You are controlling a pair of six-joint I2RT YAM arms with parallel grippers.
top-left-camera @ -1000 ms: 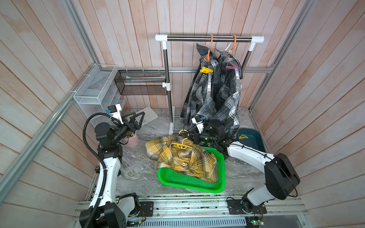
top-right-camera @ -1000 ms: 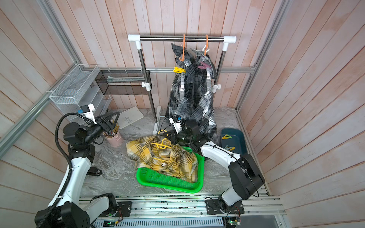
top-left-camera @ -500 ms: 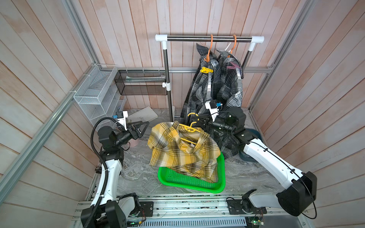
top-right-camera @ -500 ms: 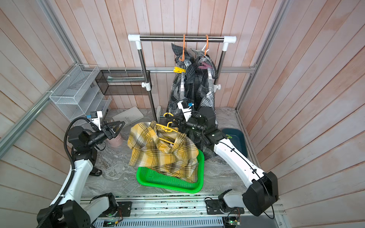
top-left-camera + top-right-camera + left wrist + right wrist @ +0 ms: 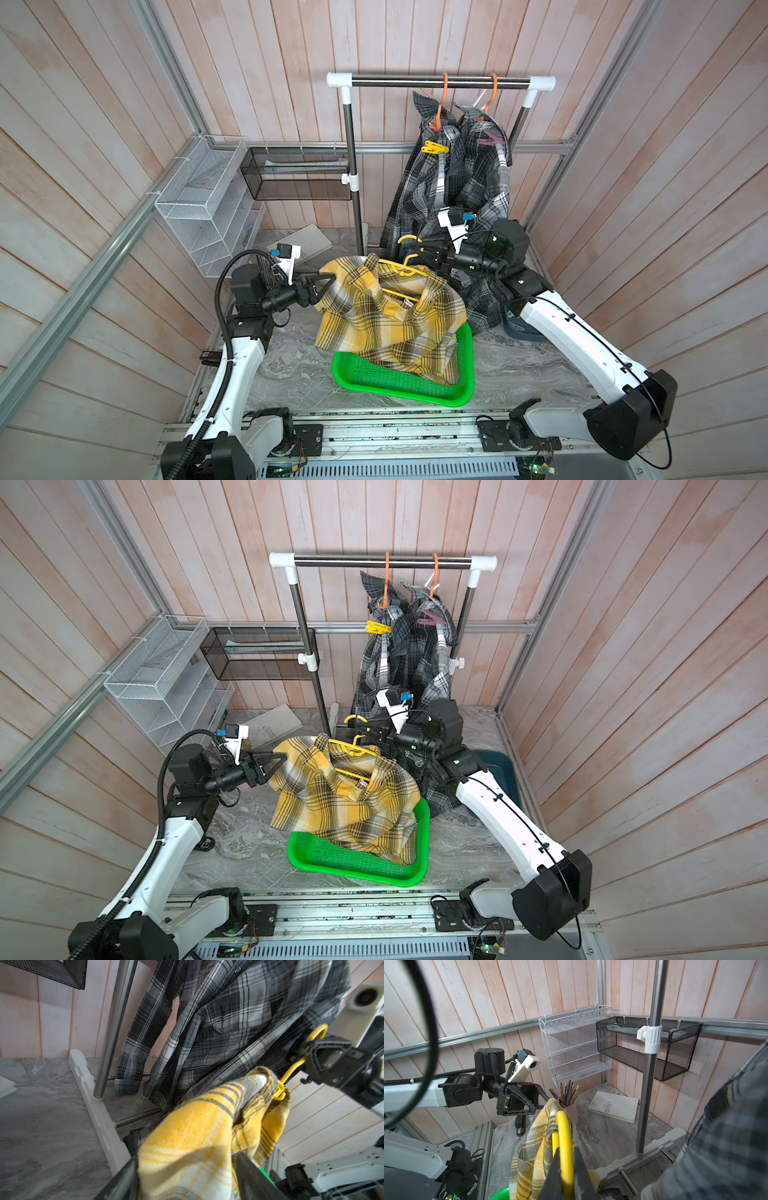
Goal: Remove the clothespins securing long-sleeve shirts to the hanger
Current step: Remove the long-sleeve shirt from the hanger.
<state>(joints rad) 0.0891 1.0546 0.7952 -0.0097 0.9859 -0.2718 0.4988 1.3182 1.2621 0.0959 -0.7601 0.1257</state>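
The right gripper (image 5: 565,1153) is closed tightly on the neck of the yellow hanger (image 5: 397,267) and holds it in the air. The yellow plaid shirt (image 5: 386,328) hangs from this hanger, and its lower part lies in the green basket (image 5: 466,365). The left gripper (image 5: 328,282) is at the shoulder end of this shirt. Its jaws stand quite wide with the cloth between them, and I cannot tell if they already press it. On this shirt I see no clothespin in any view; it may be hidden in the folds, or it is already off. The two grey checked shirts (image 5: 453,187) hang on orange hangers (image 5: 444,95) from the rail (image 5: 415,82), behind the right arm. A yellow clothespin (image 5: 435,147) is clipped near the collar of one, and a mauve-pink clothespin (image 5: 490,139) near the collar of the other. So I judge that the work is now on the yellow shirt, with two pins waiting on the rail. For the next move, the left jaws should find the pin at the shoulder, if one is there, and squeeze its free ends to open it, not only take the cloth. The right arm must keep the hanger steady, because a pull on loose cloth can drag the shirt off the hanger.
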